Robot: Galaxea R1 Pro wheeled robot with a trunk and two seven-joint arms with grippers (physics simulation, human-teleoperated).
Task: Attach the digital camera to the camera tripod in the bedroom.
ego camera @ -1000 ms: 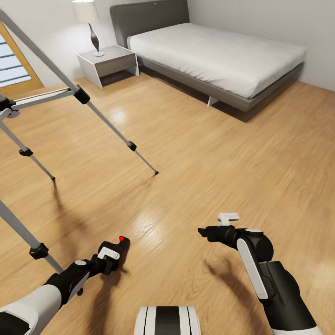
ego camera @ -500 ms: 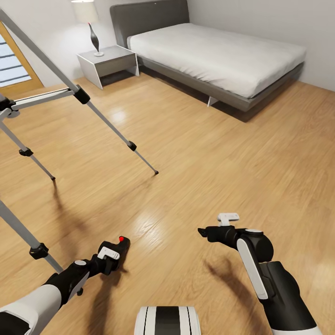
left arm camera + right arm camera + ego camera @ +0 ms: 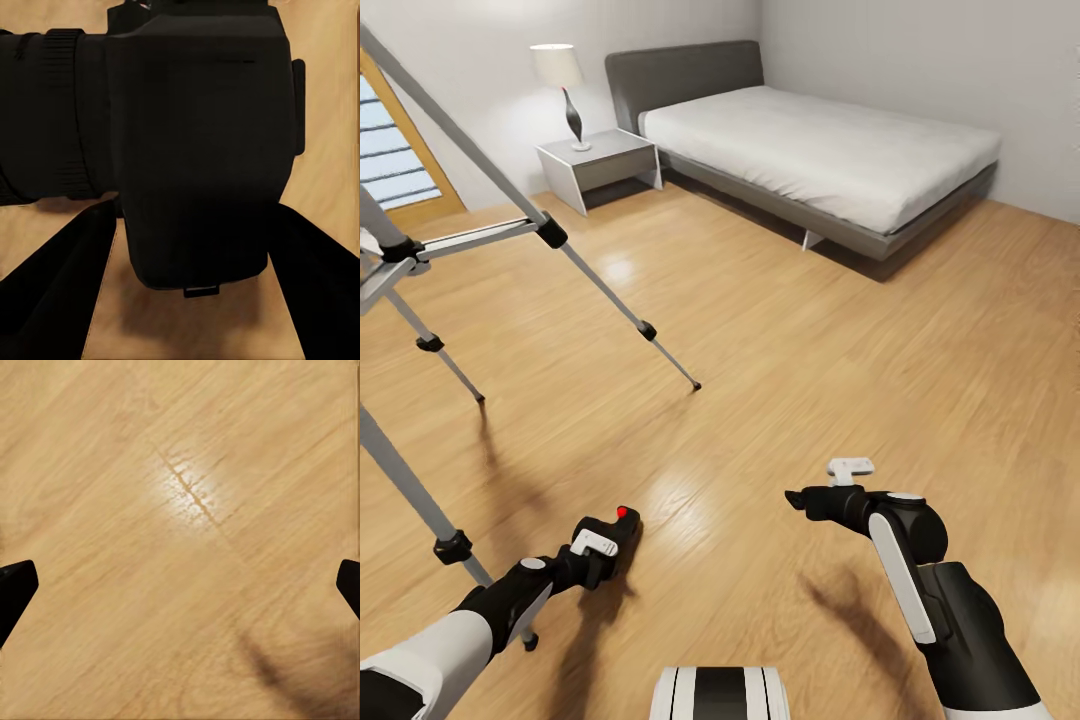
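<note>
Head view: I'm in the bedroom, wood floor (image 3: 810, 330) ahead, grey bed (image 3: 830, 150) w/ white mattress against the far wall, white nightstand (image 3: 598, 160) beside it w/ a lamp (image 3: 565, 85) on top. The camera tripod (image 3: 470, 240) stands at my left, legs splayed, silver-grey w/ black joints; one foot lands near mid-floor, another just by my left arm. My left gripper (image 3: 605, 545) is low over the floor, clamped on the digital camera (image 3: 616, 530), red button facing up. Left wrist view confirms it: the camera body (image 3: 202, 142) sits tight between both fingers (image 3: 52, 292), lens barrel sticking off to one side, bare floor behind. The camera is well apart from the tripod head, which is cut off by the frame edge, so not mounted yet. My right gripper (image 3: 796, 498) hangs over the floor at my right, holding nothing. Right wrist view: fingertips (image 3: 13, 589) only just peek in at the two edges, so the jaws are spread wide, plain floor w/ a bright glare spot btwn them.
</note>
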